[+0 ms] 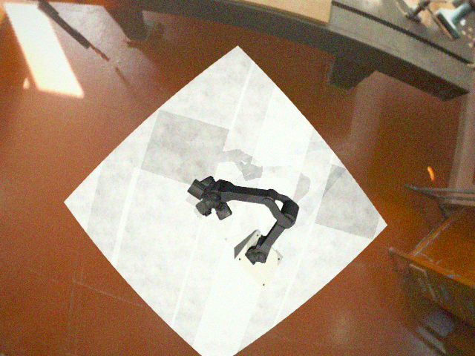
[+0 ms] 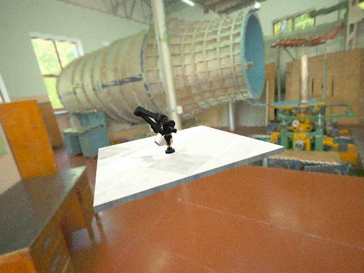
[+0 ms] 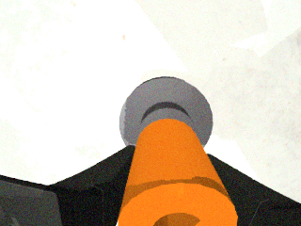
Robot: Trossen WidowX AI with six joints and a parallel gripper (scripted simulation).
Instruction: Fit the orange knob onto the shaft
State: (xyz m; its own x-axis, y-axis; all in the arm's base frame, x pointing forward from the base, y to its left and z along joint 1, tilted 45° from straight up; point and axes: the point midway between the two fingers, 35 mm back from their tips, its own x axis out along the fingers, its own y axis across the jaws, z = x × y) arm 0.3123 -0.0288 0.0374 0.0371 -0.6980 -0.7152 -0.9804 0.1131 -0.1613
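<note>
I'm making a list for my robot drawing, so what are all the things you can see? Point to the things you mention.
Orange knob (image 3: 171, 153): one, orange, between the gripper's fingers, above the pedestal
Round pedestal (image 2: 169, 151) (image 3: 199, 105): one, dark, on the table
Table (image 1: 153, 237) (image 2: 235, 144): one, whitish, under the arm
Giant ribbed tube (image 2: 194, 58): one, beige with a blue rim, behind the table
Post (image 2: 162, 44): one, pale, in front of the tube
Desk (image 2: 35, 199): one, dark top, left in the exterior view
Machine (image 2: 318, 137): one, green and yellow, right in the exterior view
Base plate (image 1: 263, 274): one, cream, under the arm's foot
Arm (image 1: 249, 194) (image 2: 147, 117): one, black, over the table
Gripper (image 2: 169, 142) (image 3: 168, 156): one, black, shut on the knob
</note>
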